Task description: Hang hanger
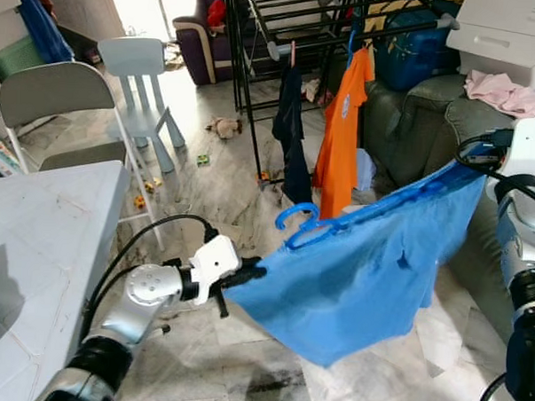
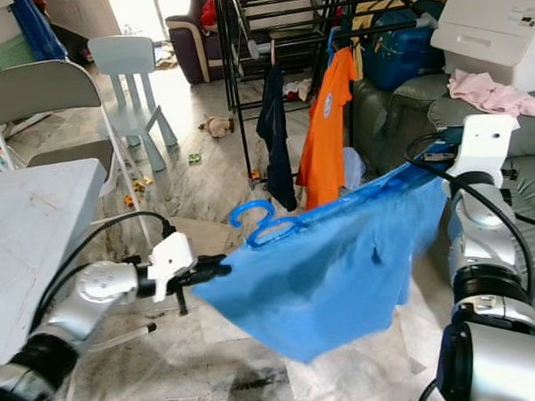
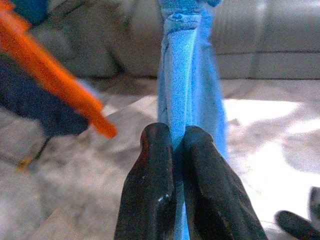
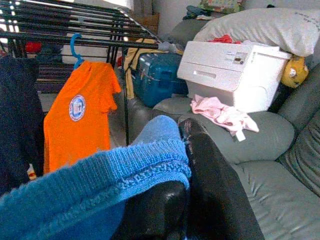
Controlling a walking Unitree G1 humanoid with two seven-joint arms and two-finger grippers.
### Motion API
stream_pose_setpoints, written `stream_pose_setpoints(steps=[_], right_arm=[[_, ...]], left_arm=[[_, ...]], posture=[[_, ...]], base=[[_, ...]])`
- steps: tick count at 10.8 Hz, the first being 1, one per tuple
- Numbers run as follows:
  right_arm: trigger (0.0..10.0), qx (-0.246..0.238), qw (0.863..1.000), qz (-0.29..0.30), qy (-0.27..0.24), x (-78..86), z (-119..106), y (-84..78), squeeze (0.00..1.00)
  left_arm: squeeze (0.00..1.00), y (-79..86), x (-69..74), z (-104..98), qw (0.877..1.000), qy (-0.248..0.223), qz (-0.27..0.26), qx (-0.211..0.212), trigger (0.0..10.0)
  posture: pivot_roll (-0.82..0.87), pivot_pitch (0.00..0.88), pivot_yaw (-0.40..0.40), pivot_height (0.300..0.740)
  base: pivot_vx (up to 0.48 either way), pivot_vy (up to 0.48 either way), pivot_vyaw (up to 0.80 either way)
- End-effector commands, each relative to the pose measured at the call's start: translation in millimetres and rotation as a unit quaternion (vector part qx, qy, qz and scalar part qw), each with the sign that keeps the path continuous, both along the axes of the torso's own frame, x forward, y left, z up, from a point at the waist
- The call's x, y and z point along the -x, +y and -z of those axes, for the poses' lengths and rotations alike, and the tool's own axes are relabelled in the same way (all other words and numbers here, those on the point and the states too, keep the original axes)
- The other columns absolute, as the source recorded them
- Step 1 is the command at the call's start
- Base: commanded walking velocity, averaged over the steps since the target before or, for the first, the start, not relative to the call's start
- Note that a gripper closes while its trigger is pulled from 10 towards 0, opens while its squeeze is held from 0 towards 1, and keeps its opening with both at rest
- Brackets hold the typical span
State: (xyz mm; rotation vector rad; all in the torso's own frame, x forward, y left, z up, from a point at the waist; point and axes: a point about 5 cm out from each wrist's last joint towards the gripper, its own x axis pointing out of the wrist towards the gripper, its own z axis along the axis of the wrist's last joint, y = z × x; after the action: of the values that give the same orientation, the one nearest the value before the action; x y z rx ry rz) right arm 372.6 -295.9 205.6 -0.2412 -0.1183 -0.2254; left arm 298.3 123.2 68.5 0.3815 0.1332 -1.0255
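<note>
Stretching blue shirt (image 1: 353, 275) between left gripper (image 1: 251, 273); right gripper (image 4: 182, 200) pinching collar.

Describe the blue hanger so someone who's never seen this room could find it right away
Start at the black drying rack by the grey sofa. In front of it, a blue shirt is stretched between the left tool and right tool. The hanger pokes from its collar: unlike the rack's hangers, its hook hangs on nothing.

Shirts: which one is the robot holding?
The big blue shirt, stretched between the left gripper and right gripper. The orange shirt and dark shirt hang on the rack.
</note>
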Motion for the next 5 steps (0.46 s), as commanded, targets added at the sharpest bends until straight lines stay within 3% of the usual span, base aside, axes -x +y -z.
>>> stream_pose_setpoints(steps=[1, 3, 5], right_arm=[[0.0, 0.001, 1.000, 0.000, -0.014, -1.3, -8.1, -1.1, 0.00], [0.0, -0.001, 1.000, -0.025, -0.003, -3.8, -2.8, 8.1, 0.00], [0.0, 0.007, 0.998, -0.055, 0.004, -7.4, 2.8, 23.8, 0.00]], left_arm=[[0.00, 16.4, -2.2, 8.1, 0.999, 0.008, -0.044, -0.022, 0.0], [0.00, 17.1, -3.4, 17.6, 0.996, 0.015, -0.082, -0.035, 0.0], [0.00, 5.2, -0.5, 27.0, 0.995, 0.021, -0.082, -0.045, 0.0]], posture=[[-0.15, 0.000, 0.102, 0.740], [-0.15, 0.000, 0.103, 0.740], [-0.15, 0.000, 0.103, 0.740]], base=[[0.000, 0.000, 0.00], [0.000, 0.000, 0.00], [0.000, 0.000, 0.00]])
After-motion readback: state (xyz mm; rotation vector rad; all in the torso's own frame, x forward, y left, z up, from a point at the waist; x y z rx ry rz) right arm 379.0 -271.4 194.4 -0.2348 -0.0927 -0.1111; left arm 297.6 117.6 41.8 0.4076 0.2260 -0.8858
